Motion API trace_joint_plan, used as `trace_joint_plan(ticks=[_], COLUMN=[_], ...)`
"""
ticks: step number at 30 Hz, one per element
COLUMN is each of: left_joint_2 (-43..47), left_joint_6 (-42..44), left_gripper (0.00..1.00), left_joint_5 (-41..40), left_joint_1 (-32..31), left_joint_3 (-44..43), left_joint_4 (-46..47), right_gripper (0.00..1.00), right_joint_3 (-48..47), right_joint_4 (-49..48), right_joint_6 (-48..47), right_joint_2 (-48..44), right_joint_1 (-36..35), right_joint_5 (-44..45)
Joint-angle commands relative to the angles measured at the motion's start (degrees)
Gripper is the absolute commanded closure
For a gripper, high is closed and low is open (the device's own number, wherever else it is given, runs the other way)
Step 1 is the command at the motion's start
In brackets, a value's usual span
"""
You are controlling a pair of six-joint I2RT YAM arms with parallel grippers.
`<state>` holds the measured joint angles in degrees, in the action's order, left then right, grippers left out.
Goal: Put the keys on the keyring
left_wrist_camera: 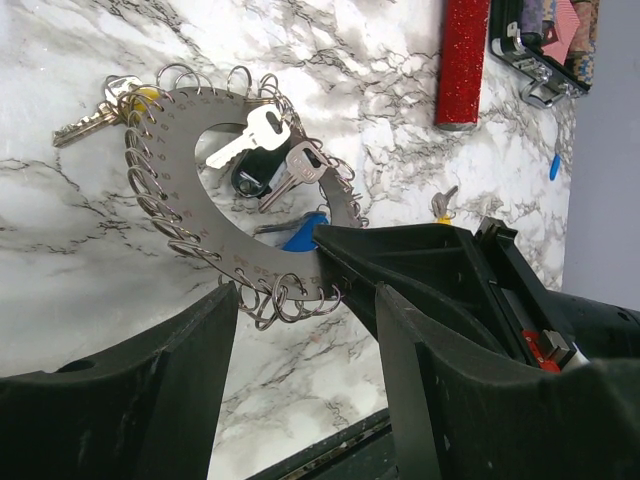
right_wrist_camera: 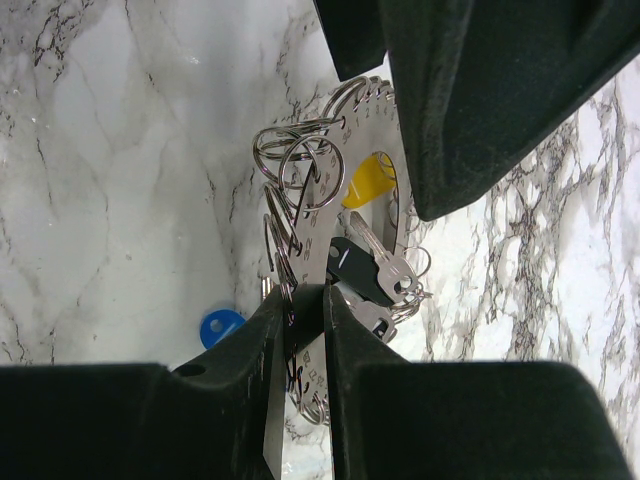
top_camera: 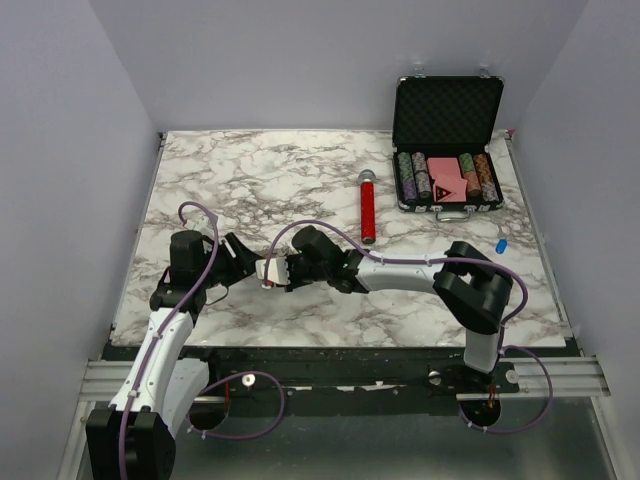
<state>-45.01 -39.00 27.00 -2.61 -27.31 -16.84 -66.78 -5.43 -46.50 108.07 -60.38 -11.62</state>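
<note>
— At the near left of the counter point(top_camera: 300, 180), where my two arms meet, what have I got hold of?

— Your right end effector point(right_wrist_camera: 298, 310) is pinched nearly shut on the flat rim of the keyring point(left_wrist_camera: 172, 175). It seems to hold it tilted up off the marble, though I cannot be sure the far edge is clear. Your left end effector point(left_wrist_camera: 308, 298) stands wide open just beside the ring, gripping nothing.

— How far along am I?

— Part way, I'd judge. Several keys point(left_wrist_camera: 250, 135) already hang from the small loops round the ring. A yellow-headed key point(left_wrist_camera: 441, 205) lies loose near the end of the red cylinder point(left_wrist_camera: 462, 60). A blue one point(left_wrist_camera: 553, 166) lies farther off, towards the open case point(top_camera: 447, 150).

— So which step is this?

— You look to be between keys: ring steadied on the right, left side free to fetch.

— And the next move?

— Probably the yellow-headed key, since it is nearer. It is tiny and flat on the counter, so you need a fine pinch on its plastic head that leaves the hole exposed. You also need a steady ring so that a loop can be threaded through.
</note>
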Motion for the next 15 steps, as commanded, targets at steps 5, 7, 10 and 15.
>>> trace_joint_plan(ticks=[5,7,10,15], left_joint_2=[0.5,0.5,0.5,0.5], left_joint_6=[0.0,-0.1,-0.4,-0.6], left_gripper=[0.35,0.35,0.35,0.35], left_joint_5=[1.6,1.8,1.9,2.2], left_joint_1=[0.4,0.3,0.3,0.4], left_joint_3=[0.0,0.0,0.2,0.3], left_joint_4=[1.2,1.3,1.5,1.8], right_gripper=[0.79,0.79,0.79,0.79], right_joint_3=[0.6,0.5,0.5,0.4], right_joint_4=[2.2,2.2,2.2,2.3], right_joint_6=[1.8,1.9,1.9,1.9], right_joint_2=[-0.9,-0.8,-0.8,-0.8], right_joint_1=[-0.3,-0.2,-0.3,-0.2], right_joint_5=[-2.1,-2.1,-2.1,-2.1])
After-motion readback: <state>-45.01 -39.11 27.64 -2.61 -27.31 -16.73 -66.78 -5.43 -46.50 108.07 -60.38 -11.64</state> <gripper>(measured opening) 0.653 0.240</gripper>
